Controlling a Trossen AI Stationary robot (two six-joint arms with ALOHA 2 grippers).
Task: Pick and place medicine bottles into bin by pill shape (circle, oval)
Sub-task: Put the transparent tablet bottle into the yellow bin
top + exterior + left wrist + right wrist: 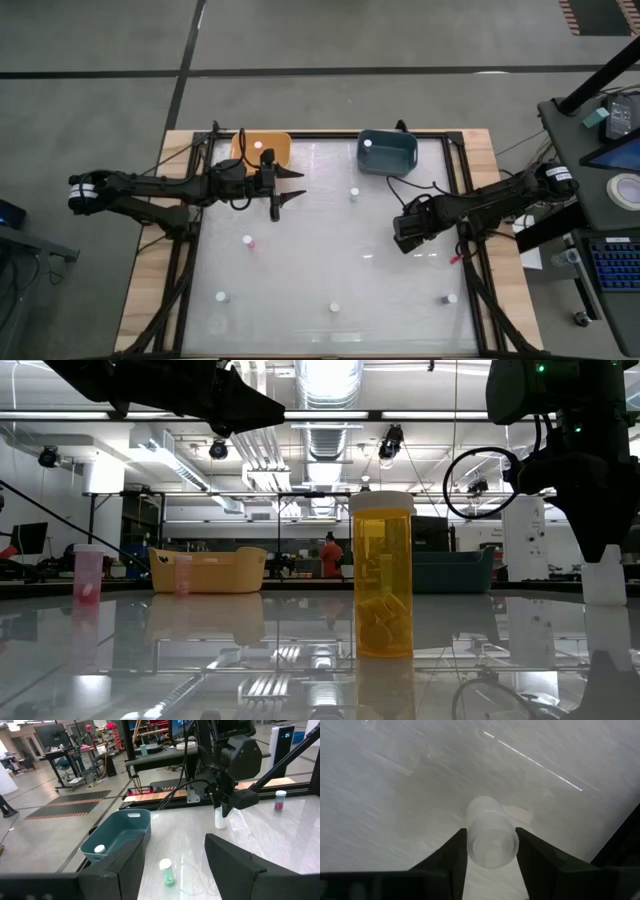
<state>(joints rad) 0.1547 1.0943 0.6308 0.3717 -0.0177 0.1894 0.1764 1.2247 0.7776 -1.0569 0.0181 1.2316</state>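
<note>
My right gripper (405, 235) points down at the table's right middle, shut on a small white bottle (491, 839), which also shows in the left wrist view (220, 817). My left gripper (297, 186) is open and empty, held above the table beside the orange bin (262, 148), which holds one bottle (267, 155). The blue bin (388, 152) holds another (367, 143). Several small white-capped bottles stand upright on the table: a greenish one (353, 193), a pinkish one (248, 241) and three along the near edge (334, 308). My right gripper pinches the white bottle between its two fingers, which lie on opposite sides of the body just below the cap (470, 845). The fingers come from above, pointing down. The bottle is upright with its base at the table top (220, 826); whether it is lifted clear, I cannot tell.
An amber bottle (383, 575) stands closest to the low camera. The two bins sit at the far edge, orange to the left and blue to the right. A black frame rims the table (470, 250). The glossy middle of the table (320, 250) is bare between the bottles.
</note>
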